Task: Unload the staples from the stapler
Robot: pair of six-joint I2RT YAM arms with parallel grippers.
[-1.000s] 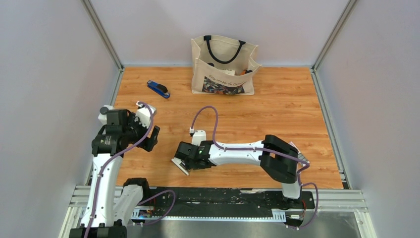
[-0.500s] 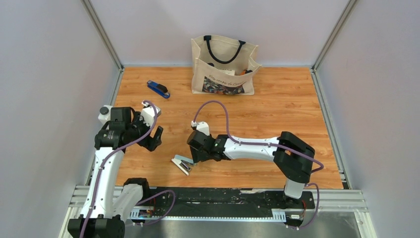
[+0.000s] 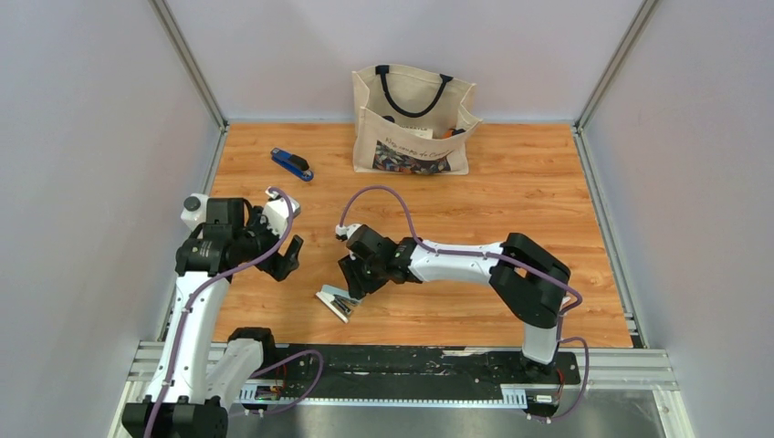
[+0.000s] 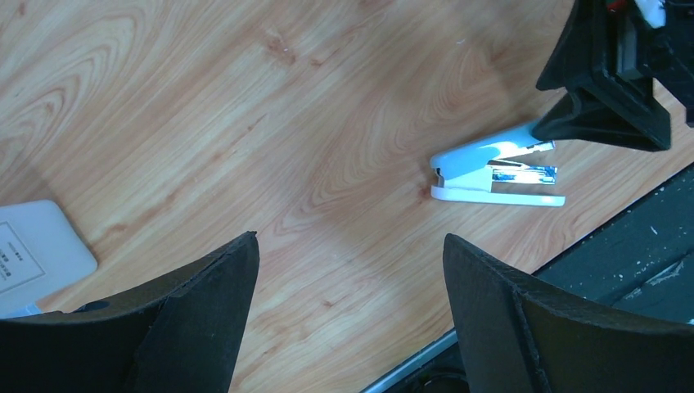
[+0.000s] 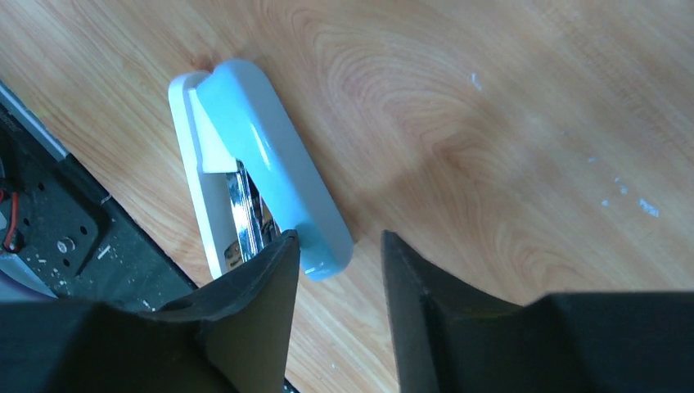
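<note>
Pale-blue-and-white stapler [image 3: 334,303] lies hinged open on the wooden worktop [image 3: 511,201], near edge, centre-left, with its shiny metal channel [image 5: 245,217] exposed. The right gripper [image 5: 340,246] is low over it, fingers apart, with the tip of the blue top arm just inside the gap, not clamped. The left gripper [image 4: 348,241] hovers to its left, fingers spread wide on nothing, and a dark blue stapler [image 3: 292,163] lies far left, well apart from both grippers, left of a canvas tote bag [image 3: 413,120].
</note>
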